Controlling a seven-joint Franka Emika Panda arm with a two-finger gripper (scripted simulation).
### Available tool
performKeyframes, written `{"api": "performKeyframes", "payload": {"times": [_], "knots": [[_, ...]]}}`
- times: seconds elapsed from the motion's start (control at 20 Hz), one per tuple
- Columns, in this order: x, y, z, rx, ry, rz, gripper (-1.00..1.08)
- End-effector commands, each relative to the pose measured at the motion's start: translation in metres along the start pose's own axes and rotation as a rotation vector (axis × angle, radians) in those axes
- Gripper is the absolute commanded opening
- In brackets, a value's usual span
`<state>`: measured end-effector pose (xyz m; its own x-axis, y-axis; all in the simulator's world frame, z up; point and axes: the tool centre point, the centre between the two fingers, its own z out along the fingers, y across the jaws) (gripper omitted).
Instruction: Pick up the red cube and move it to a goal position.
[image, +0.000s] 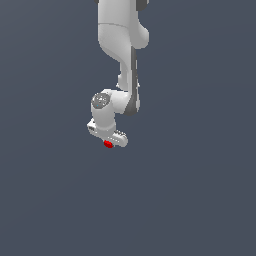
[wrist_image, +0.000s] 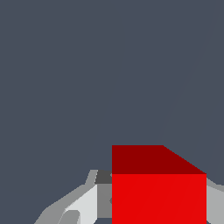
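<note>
The red cube (image: 108, 144) shows as a small red patch just under the white gripper (image: 109, 142) in the exterior view, mostly hidden by the hand. In the wrist view the red cube (wrist_image: 158, 192) fills the space between the two fingers, with a grey-white finger (wrist_image: 89, 203) on one side and the other finger (wrist_image: 215, 202) on the other. The gripper is shut on the cube. I cannot tell from these views whether the cube rests on the floor or hangs above it.
The white arm (image: 122, 45) reaches down from the top of the exterior view. The grey ground (image: 190, 190) is plain all around. No other object shows in either view.
</note>
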<state>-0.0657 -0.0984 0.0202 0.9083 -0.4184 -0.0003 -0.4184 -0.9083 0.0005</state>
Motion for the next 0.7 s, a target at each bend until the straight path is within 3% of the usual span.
{"api": "performKeyframes", "payload": {"times": [0.0,0.65], "knots": [[0.0,0.0,-0.001,0.0,0.0,0.0,-1.0],[-0.01,-0.026,-0.059,0.0,0.0,0.0,-1.0]]}}
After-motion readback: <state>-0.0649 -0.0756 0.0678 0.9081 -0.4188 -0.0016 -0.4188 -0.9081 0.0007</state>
